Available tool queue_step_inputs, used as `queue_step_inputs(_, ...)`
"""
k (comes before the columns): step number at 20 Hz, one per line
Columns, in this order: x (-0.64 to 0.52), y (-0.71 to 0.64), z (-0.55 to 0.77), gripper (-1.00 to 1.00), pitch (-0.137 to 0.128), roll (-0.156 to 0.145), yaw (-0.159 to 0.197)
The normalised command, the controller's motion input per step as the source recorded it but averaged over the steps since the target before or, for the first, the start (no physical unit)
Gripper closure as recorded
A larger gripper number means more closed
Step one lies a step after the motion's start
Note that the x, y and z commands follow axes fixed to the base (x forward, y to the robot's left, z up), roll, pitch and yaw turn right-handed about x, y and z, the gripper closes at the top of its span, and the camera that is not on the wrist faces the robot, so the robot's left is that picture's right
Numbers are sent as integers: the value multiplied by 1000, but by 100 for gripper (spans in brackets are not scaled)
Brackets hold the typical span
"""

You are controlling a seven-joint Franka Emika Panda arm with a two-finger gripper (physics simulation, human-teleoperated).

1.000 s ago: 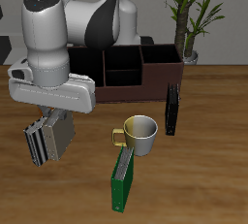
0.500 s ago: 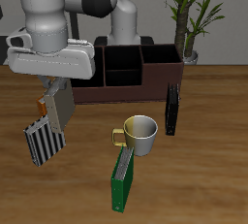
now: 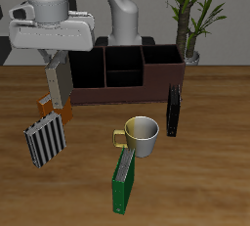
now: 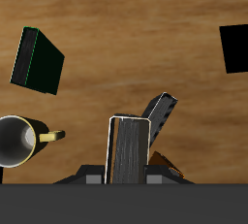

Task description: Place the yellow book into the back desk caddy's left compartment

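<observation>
Your tool (image 3: 57,73) is clamped on the yellow book (image 3: 58,85), holding it upright in front of the caddy (image 3: 127,85), above the striped book (image 3: 45,140).

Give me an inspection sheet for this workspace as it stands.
Surface: wooden table, with no spills seen.
Job's things: the yellow book is held upright above the table, in front of the back desk caddy. The left compartment looks dark, and nothing is seen in it.
Clutter: a striped book and an orange book sit below the gripper. A mug, a green book and a black book are also on the table.
Grippers: the gripper is shut on the yellow book.
Cables: nothing seen.
Surroundings: a potted plant stands behind the caddy's end.
</observation>
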Motion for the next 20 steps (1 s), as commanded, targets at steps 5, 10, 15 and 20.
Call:
queue_step_inputs(5,-421,-80,130,100,10,-10,24)
queue_step_inputs(10,-608,44,149,100,-18,9,54)
queue_step_inputs(15,-474,29,88,100,-20,19,69)
queue_step_inputs(20,-399,-82,-13,100,28,-1,29)
